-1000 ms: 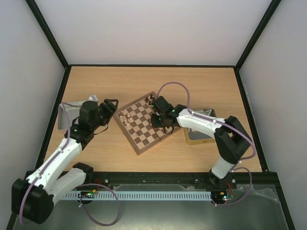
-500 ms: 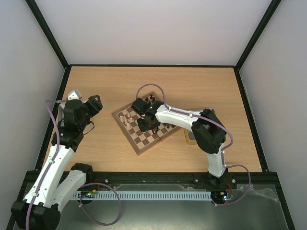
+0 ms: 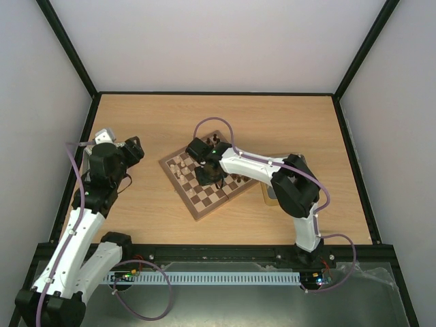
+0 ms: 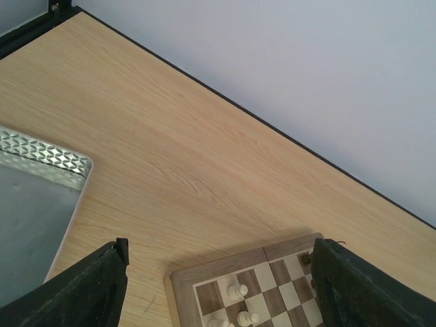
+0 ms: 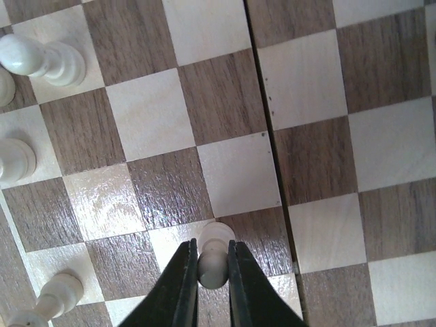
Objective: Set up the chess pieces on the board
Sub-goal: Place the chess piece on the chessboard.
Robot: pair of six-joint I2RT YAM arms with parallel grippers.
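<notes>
The chessboard [image 3: 203, 199] lies at an angle in the middle of the table. A few cream chessmen [image 3: 178, 167] stand along its left side. My right gripper [image 3: 208, 174] hangs low over the board's middle. In the right wrist view it [image 5: 212, 255] is shut on the round head of a cream pawn [image 5: 215, 238], whose base is over a border between squares. Other cream pieces [image 5: 41, 57] stand to the left. My left gripper [image 3: 135, 148] is open and empty, left of the board; its wrist view shows the board's corner [image 4: 204, 272] with two cream pawns [image 4: 236, 291].
Dark chessmen [image 3: 214, 142] stand at the board's far corner and near the right side [image 3: 240, 179]. A metal tin [image 3: 270, 195] lies right of the board, mostly under the right arm. A grey metal tray [image 4: 34, 204] lies at the table's left edge.
My right gripper has moved left across the board to its middle. My left arm has drawn back left, away from the board. In the last half second little has moved.
</notes>
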